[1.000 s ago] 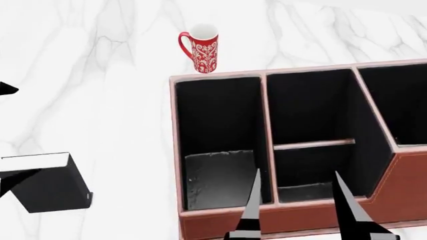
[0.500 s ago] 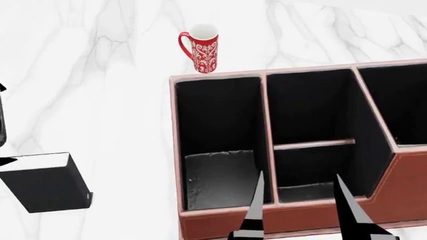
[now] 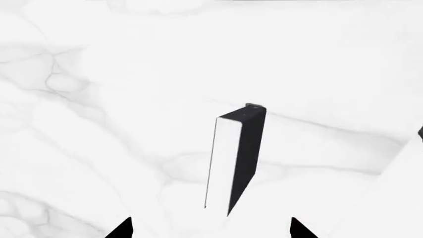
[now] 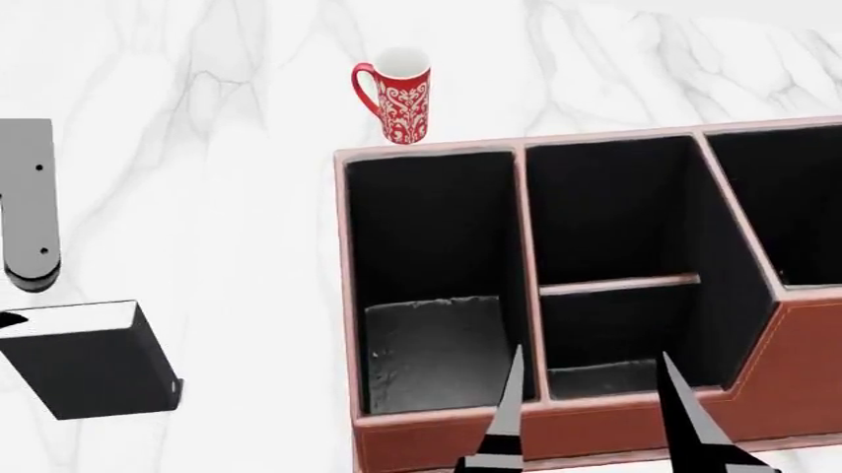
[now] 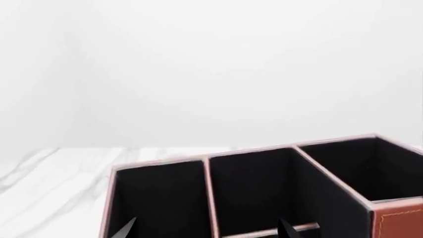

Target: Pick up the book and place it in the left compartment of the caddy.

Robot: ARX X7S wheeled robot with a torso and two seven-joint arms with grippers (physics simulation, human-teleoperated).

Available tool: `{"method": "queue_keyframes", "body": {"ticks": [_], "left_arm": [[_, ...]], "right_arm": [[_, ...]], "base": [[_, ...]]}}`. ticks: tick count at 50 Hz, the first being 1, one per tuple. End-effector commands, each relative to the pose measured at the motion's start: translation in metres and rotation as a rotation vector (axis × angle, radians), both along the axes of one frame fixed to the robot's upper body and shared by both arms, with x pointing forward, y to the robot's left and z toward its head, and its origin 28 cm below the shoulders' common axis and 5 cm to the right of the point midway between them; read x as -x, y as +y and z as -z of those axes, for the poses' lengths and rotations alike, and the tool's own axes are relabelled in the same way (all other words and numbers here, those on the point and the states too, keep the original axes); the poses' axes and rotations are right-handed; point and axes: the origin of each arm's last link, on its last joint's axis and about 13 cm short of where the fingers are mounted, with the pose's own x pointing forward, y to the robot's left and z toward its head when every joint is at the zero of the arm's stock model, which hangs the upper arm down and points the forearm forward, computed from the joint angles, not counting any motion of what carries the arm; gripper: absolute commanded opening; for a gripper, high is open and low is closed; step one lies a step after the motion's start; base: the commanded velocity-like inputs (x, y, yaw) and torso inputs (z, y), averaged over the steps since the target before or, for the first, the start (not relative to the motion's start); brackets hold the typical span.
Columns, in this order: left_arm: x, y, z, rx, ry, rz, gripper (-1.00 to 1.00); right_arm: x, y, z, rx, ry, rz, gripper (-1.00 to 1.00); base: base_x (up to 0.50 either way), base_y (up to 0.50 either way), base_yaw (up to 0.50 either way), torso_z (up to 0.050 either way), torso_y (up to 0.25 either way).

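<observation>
Book, a plain black rectangular hardcover with white page edges, is seen standing on the white marble tabletop at the lower left of the head view, well apart from the reddish-brown leather-look caddy with black lining. It has not shifted over the last second. What has changed is the left arm: half a second ago only a dark tip was visible at the left edge, whereas a grey link is now seen above the book in the upper left of the frame. In the left wrist view the left gripper is shown released, its two black tips spread to either side, and the book is centred just ahead of them, untouched. An approach for the pick is judged to be under way. The left compartment, long and black-walled with a grey floor, holds nothing. The right gripper hangs spread over the caddy's near wall, carrying nothing. A red patterned mug stands beyond the caddy.
</observation>
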Motion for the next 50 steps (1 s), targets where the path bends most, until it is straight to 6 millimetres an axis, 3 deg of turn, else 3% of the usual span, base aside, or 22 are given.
{"method": "queue_keyframes", "body": {"ticks": [1, 12, 25, 35, 50], "left_arm": [[-0.023, -0.006, 0.012, -0.023, 0.118, 0.058, 1.00], [-0.034, -0.006, 0.024, -0.066, 0.144, 0.050, 1.00], [-0.046, -0.009, 0.026, -0.083, 0.081, 0.092, 1.00], [-0.050, -0.008, 0.039, -0.129, 0.085, 0.110, 1.00], [-0.056, -0.011, 0.044, -0.188, 0.039, 0.167, 1.00]], "right_arm": [[-0.003, -0.002, 0.003, 0.002, -0.021, 0.009, 1.00], [-0.004, -0.003, 0.005, 0.002, -0.011, 0.011, 1.00], [-0.005, -0.003, 0.007, 0.004, -0.010, 0.010, 1.00], [-0.005, -0.002, 0.008, 0.006, -0.008, 0.007, 1.00], [-0.004, -0.002, 0.007, 0.006, -0.007, 0.010, 1.00]], "base": [[0.00, 0.00, 0.00, 0.000, 0.000], [0.00, 0.00, 0.00, 0.000, 0.000], [0.00, 0.00, 0.00, 0.000, 0.000], [0.00, 0.00, 0.00, 0.000, 0.000], [0.00, 0.00, 0.00, 0.000, 0.000]]}}
